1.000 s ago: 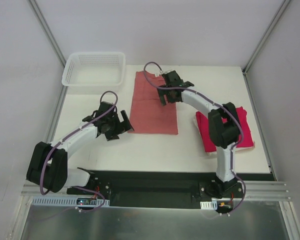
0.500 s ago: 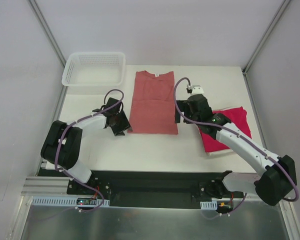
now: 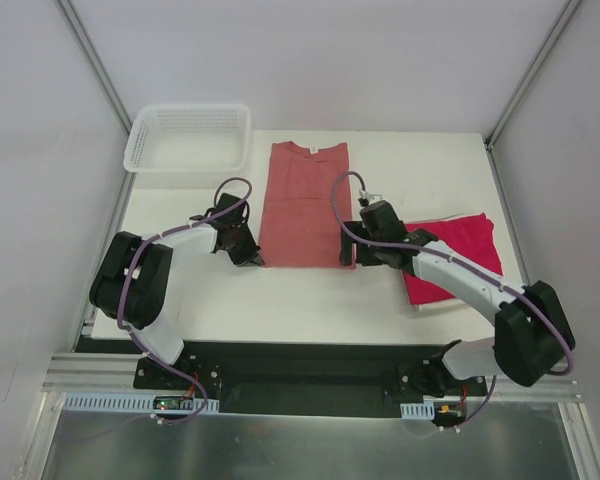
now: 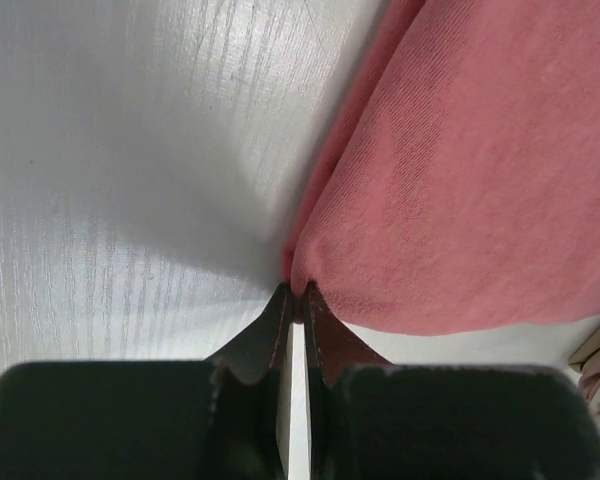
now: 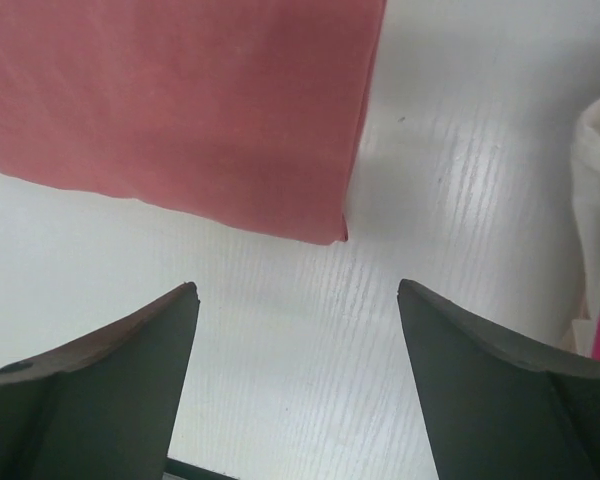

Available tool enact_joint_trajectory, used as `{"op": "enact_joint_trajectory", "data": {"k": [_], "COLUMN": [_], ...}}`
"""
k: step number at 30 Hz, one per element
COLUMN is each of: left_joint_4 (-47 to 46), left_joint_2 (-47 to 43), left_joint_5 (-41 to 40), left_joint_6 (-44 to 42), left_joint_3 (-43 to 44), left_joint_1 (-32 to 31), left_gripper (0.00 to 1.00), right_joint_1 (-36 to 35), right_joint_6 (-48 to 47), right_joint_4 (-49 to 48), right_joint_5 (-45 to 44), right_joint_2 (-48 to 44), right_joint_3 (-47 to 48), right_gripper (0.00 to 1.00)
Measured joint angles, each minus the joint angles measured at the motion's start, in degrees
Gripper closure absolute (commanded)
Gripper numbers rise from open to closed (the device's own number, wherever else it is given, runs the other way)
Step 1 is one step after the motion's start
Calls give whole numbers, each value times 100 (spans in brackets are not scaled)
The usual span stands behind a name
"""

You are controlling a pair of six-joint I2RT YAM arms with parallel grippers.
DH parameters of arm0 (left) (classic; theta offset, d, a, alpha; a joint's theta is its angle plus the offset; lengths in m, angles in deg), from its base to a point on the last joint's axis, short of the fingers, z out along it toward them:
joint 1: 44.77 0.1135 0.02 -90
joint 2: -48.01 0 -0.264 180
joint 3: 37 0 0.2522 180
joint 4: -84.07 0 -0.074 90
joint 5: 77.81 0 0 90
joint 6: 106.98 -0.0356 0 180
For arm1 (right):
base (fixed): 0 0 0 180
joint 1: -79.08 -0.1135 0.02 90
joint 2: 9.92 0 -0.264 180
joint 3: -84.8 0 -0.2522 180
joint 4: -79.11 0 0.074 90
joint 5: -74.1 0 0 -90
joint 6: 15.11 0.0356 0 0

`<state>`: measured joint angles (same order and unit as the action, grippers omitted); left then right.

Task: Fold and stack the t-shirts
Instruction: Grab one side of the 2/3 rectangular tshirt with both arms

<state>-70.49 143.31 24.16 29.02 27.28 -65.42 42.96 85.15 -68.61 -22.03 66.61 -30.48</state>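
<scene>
We are looking at the salmon-pink t-shirt (image 3: 305, 205) lying flat in the middle of the white table (image 3: 310, 295). It is showing as a long, narrow rectangle with its sleeves tucked in. Its collar, with a small pale label, is pointing to the far edge, and its hem is facing the arms. In the left wrist view its knit is looking soft and finely ribbed, and its near left corner is bunching into a rounded fold.

The left pincer (image 3: 244, 245) is sitting at that corner. Its tips are pressing almost together and are pinching the cloth edge where the fold is narrowing.

The right pincer (image 3: 360, 250) is hanging over the near right corner with its fingers spread wide. The corner is lying between them, untouched.

The crimson t-shirt (image 3: 475, 240) is resting folded at the right side of the table, apart from the salmon one and partly under the right arm.

A white mesh basket (image 3: 140, 140) is standing at the far left corner.
</scene>
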Motion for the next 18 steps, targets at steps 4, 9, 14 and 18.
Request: {"op": "enact_joint_trajectory", "data": {"k": [4,9,14,18], "left_joint_4": [-28,-103,-111,-111], "left_joint_2": [-9,-52,-52,-52], "left_joint_5": [-2,-22,-24,-24], "left_joint_6": [0,0,0,-2], "left_joint_3": [-17,-85,-85,-85], "left_joint_1": [0,0,0,0], "left_gripper": [100,100,100,100], "right_joint_1": [2,22,85,125], "right_joint_6": [125,195,214,225], "right_joint_4": [0,4,-74,-146], "right_joint_5": [63,50,66,160], "right_joint_2": [717,1257,1635,1961], "right_joint_3": [105,278,374,437], "right_gripper": [39,51,67,93]}}
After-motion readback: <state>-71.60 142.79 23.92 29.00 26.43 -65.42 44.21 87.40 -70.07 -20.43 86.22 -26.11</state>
